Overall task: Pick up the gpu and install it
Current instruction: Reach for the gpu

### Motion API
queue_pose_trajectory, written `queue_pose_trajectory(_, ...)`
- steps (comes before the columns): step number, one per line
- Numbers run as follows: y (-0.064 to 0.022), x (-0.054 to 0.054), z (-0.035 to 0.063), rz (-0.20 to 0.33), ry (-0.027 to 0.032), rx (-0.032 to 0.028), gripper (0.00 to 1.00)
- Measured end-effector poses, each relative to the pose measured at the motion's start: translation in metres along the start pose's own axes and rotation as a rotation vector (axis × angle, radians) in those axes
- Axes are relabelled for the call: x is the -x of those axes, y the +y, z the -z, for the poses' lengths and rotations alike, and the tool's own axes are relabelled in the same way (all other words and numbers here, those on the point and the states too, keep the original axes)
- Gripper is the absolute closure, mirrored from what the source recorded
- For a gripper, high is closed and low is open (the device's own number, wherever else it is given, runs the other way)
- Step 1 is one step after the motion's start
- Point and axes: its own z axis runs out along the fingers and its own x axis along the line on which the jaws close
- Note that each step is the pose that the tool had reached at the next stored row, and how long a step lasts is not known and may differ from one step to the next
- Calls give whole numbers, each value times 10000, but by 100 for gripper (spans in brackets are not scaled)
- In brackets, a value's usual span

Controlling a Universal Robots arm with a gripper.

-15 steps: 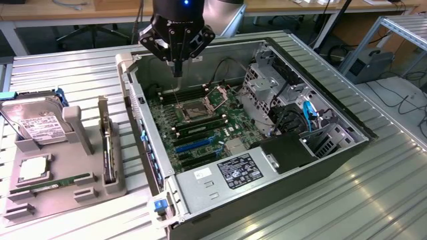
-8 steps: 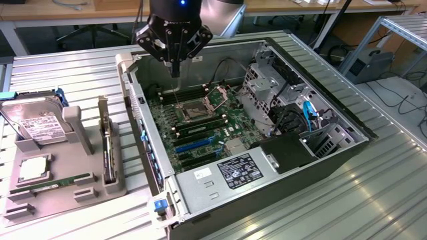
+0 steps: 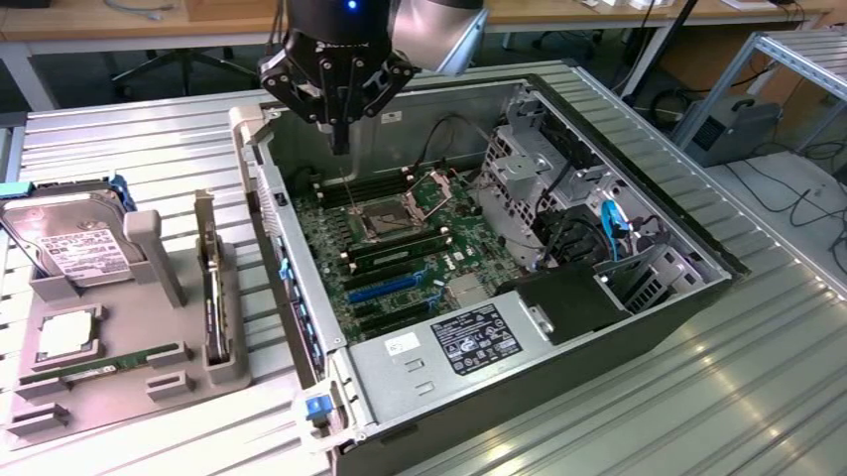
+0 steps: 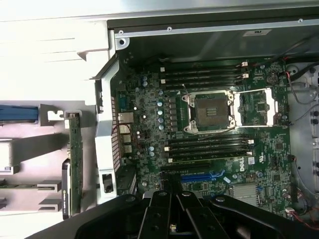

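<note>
The gpu point(image 3: 209, 288) stands on edge in a slot of the grey holder point(image 3: 159, 382), at the exterior view's left of the open computer case point(image 3: 298, 327). In the wrist view the gpu point(image 4: 75, 159) shows as a thin green edge with a black part along one side. My gripper point(image 3: 340, 139) hangs over the far end of the case, above the motherboard point(image 3: 411, 268), well apart from the gpu. Its fingers point(image 4: 162, 211) are shut together with nothing between them.
A hard drive point(image 3: 77, 248), a silver chip point(image 3: 66, 335) and a RAM stick point(image 3: 99, 362) also sit on the holder. Inside the case are the open CPU socket point(image 3: 391, 211), cables, drive cages point(image 3: 530, 159) and a power supply point(image 3: 457, 342). The case's metal wall point(image 3: 272, 213) separates holder and motherboard.
</note>
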Motion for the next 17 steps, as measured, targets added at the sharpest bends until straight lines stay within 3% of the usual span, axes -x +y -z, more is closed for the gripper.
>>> queue_pose_trajectory(17, -10, -134, 4, 0, 0, 1, 89)
